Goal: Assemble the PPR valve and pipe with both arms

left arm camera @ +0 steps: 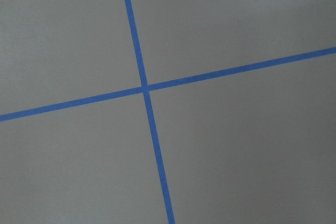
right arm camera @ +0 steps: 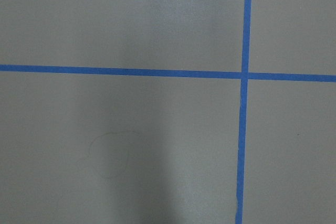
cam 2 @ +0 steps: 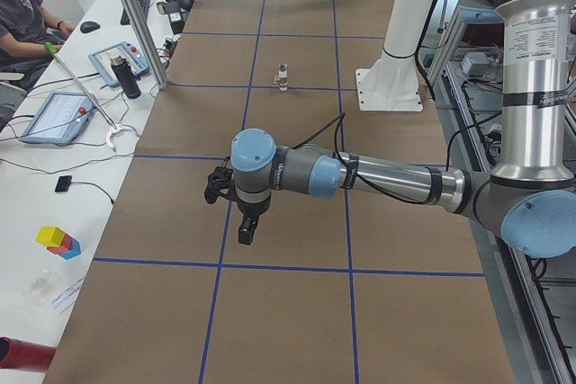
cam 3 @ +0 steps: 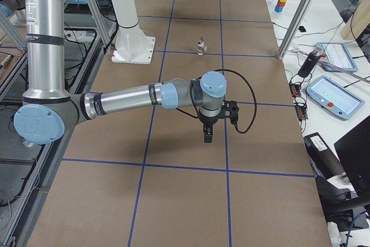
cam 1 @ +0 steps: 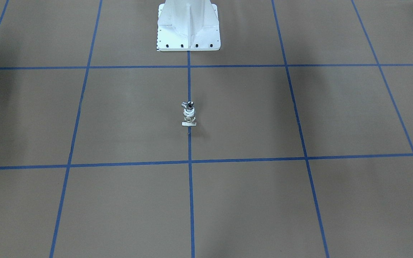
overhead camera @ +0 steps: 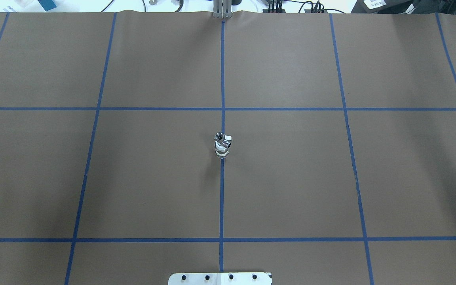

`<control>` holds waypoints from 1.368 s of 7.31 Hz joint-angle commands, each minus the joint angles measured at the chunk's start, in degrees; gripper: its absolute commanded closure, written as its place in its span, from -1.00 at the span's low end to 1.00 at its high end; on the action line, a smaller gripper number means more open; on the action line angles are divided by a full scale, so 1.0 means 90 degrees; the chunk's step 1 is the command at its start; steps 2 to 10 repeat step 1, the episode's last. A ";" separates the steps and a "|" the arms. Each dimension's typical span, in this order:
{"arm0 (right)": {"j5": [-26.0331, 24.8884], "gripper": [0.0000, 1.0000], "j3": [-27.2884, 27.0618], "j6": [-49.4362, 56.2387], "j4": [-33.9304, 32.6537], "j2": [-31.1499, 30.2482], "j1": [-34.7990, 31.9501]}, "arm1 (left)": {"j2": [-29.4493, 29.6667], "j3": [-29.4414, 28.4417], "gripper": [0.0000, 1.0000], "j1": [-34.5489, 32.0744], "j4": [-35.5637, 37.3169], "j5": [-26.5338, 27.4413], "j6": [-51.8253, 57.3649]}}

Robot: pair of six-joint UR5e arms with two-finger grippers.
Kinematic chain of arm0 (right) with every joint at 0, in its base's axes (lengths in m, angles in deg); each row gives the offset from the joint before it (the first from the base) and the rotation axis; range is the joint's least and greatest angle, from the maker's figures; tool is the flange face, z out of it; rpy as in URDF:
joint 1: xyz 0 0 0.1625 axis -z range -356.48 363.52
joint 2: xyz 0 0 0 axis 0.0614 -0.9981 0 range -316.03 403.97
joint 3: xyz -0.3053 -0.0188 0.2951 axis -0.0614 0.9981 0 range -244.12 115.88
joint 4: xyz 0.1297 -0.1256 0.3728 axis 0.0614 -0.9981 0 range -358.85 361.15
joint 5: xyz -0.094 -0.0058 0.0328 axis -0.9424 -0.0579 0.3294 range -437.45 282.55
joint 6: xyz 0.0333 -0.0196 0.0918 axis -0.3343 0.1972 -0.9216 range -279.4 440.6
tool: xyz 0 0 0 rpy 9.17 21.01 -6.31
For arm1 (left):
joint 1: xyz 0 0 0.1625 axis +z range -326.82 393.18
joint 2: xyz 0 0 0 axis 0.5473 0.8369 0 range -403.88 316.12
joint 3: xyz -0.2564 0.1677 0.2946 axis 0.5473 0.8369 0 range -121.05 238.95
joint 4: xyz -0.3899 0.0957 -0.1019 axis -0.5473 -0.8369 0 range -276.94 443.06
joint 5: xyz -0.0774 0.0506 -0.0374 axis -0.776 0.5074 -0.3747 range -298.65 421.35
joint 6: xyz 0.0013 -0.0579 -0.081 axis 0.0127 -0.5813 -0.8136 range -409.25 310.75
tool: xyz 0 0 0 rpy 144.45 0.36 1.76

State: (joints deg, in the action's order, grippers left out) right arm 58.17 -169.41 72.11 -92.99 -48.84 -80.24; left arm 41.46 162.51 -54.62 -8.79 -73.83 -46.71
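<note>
Chrome valve on white pipe, mid-frame, looks already joined; left pincer and right pincer hover away (spread or pressed, cannot tell).

A small chrome-and-white valve fitting stands upright on the brown paper-covered table. It is straight in front of the white bolted metal pedestal and well apart from it, on the blue tape line running out from the pedestal's middle. Well to the pedestal's left, the silver-grey left arm stretches over the table, its black left gripper hanging above the paper. Well to the pedestal's right, the silver-grey right arm does likewise, its black right gripper also off the surface.
</note>
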 commanded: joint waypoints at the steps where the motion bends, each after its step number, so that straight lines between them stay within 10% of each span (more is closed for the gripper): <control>1: 0.0000 -0.99 0.0000 -0.0003 0.0010 0.0010 0.0010 | 0.0000 -0.0003 -0.99 0.0039 0.0000 0.0019 -0.0008; 10: 0.0000 -0.99 0.0000 -0.0003 0.0010 0.0010 0.0010 | 0.0000 -0.0003 -0.99 0.0039 0.0000 0.0019 -0.0008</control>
